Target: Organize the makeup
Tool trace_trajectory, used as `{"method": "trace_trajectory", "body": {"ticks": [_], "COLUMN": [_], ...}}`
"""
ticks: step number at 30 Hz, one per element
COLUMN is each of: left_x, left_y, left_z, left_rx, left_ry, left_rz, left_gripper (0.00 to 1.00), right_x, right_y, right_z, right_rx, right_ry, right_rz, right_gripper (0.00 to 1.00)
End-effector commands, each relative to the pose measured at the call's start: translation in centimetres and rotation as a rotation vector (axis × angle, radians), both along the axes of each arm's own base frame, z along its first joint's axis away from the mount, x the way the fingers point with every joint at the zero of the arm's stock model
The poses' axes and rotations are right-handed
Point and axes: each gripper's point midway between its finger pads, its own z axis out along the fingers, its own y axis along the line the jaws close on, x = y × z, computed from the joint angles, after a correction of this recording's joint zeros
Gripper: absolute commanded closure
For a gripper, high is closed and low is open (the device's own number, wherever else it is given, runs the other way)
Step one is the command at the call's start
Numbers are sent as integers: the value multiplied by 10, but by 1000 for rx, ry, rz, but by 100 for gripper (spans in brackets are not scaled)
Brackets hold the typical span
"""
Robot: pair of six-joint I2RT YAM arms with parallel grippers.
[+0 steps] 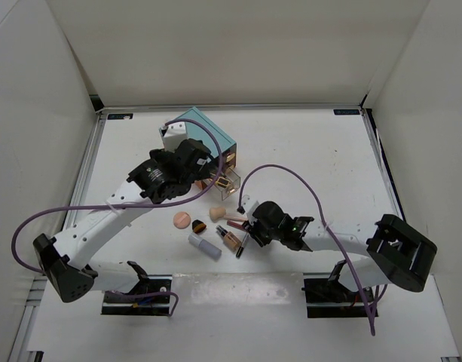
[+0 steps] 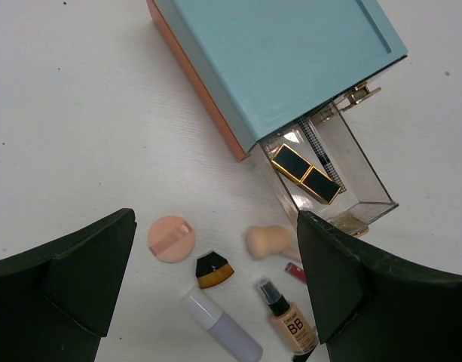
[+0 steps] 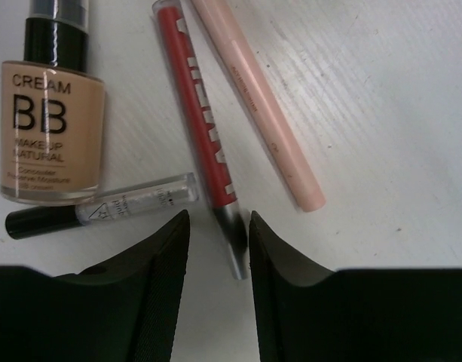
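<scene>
White worktop (image 1: 328,143), walled on three sides, carries the teal box (image 2: 276,60), its clear drawer (image 2: 344,181) standing open ahead of the left claw (image 2: 215,264), which hangs wide apart and empty. The right claw (image 3: 219,264), narrowly apart, straddles the silver tip of the red pencil (image 3: 199,113). The foundation bottle (image 3: 53,128) and clear gloss tube (image 3: 110,205) lie just to its left, a pink pencil (image 3: 253,98) just to its right. A grip further up the barrel would likely hold steadier. Bare worktop to the claw's right offers room to lift clear.
</scene>
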Motion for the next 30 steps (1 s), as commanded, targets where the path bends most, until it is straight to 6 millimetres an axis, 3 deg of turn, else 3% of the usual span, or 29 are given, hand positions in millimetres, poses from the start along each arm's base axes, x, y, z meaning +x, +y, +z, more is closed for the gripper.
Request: {"method": "trace_trajectory", "body": {"ticks": [1,10,14,19,25,30], "left_x": [-3,-1,3,7,12,16], "left_y": [13,25,26,28,24,18], "left_z": [25,48,58,65,65,58], "left_rx": [-26,-53,-46,-38,-32,-33], "left_ry": [-71,-152,-186,-204,-219,-215], "left_rz": [42,92,89,94,73,48], "left_gripper": [2,2,2,2,2,2], "right_x": [-7,-8,-11,-18,-37,-29], "right_y": [-2,-24,-25,-21,-10,-18], "right_z": [1,-4,-5,-5,20,63], "right_rx": [17,-11,-8,-18,-1,-10], "right_ry": [-6,-55,-54,-48,-17,-71], "right_rz": [-61,-259,-267,-248,-146,-192], "right_gripper": [59,74,85,89,91,97]}}
